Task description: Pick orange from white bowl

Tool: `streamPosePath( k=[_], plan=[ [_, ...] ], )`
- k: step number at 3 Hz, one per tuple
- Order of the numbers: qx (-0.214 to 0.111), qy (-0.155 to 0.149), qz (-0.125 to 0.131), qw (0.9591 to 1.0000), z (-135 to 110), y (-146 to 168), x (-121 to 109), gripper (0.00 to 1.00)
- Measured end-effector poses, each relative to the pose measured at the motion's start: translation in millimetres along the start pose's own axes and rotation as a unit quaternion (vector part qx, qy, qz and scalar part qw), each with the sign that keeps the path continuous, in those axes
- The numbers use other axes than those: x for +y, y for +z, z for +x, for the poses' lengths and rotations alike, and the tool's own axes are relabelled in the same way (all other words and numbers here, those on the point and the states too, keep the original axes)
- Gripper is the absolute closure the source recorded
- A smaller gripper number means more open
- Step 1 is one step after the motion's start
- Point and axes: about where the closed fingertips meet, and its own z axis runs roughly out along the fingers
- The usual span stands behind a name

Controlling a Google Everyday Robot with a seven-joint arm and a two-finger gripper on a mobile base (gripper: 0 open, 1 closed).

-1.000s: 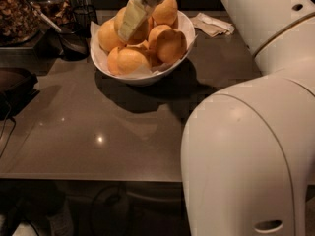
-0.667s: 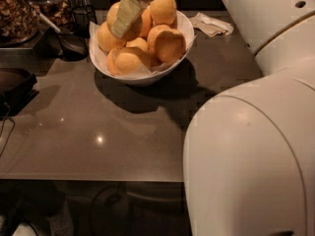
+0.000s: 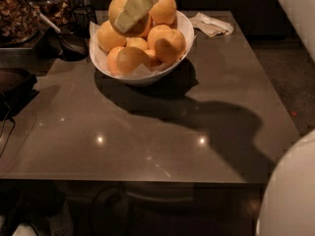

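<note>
One orange (image 3: 117, 6) is held in the pincer (image 3: 130, 11), lifted off the others in the bowl.

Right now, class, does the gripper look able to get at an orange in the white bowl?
Yes. The gripper hangs right over the white bowl, with an orange already held in it.
</note>
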Motion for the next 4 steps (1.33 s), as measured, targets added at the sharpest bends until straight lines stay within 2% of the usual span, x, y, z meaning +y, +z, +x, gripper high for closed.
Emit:
streamPosePath(
  k=[1, 2, 3, 4],
  plan=[
    [0.003, 0.004, -0.001, 1.0000, 4, 2, -1, 1.00],
    [0.001, 0.002, 0.009, 1.0000, 1, -9, 18, 1.00],
    [-0.005, 0.010, 0.029, 0.9995, 7, -25, 51, 1.00],
    [-0.006, 0.035, 0.053, 0.9980, 32, -45, 94, 1.00]
  ],
)
